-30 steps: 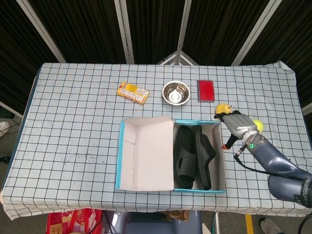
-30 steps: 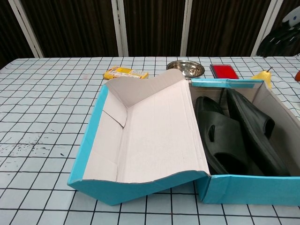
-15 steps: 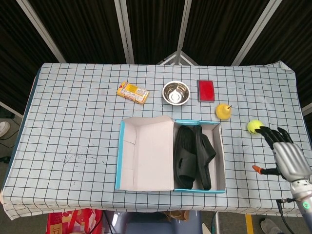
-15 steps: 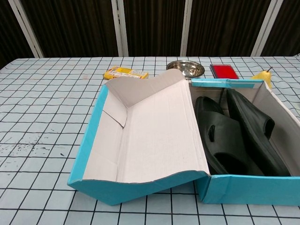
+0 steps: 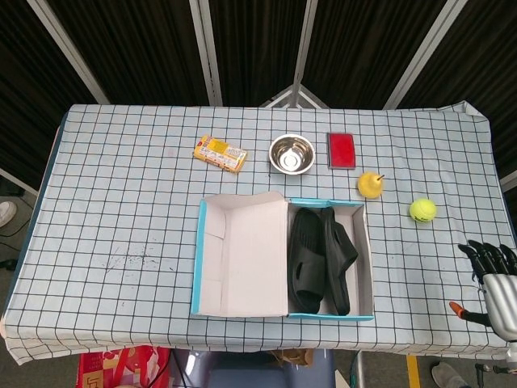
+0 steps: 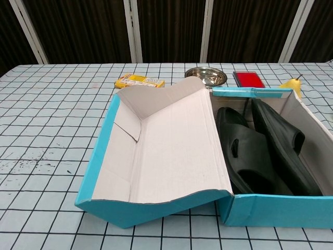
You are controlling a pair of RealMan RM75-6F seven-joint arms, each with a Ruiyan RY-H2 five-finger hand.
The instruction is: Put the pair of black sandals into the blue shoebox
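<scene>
Nearest the robot, at about four o'clock on the table in the head view, the right hand (image 5: 494, 279) sits at the lower right corner, just off the table's near edge, wrist toward the robot and dark fingers (image 5: 483, 255) pointing away toward twelve o'clock; the fingers are spread apart and hold nothing, with an orange-tipped thumb jutting out toward nine o'clock. The chest view does not show this hand, and the left hand appears in neither view. At the table's near middle, around six o'clock, lies the blue shoebox (image 5: 363, 267) with its lid (image 5: 242, 255) flung open toward nine o'clock, white inside facing up. The pair of black sandals (image 5: 321, 257) lies inside the box's right compartment, side by side and touching, toes pointing opposite ways; the chest view shows the right-hand sandal (image 6: 283, 140) tilted up on its edge against the box wall and the other (image 6: 244, 153) lying flatter beside it. Farther out, at about three o'clock, a yellow-green tennis ball (image 5: 422, 210) rests on the checked tablecloth (image 5: 121, 202), and a yellow pear-shaped fruit (image 5: 370, 184) sits just beyond the box's far right corner. Farthest, near twelve o'clock, stand a red flat case (image 5: 341, 150), a steel bowl (image 5: 292, 153) and a yellow snack packet (image 5: 220, 152) in a row.
</scene>
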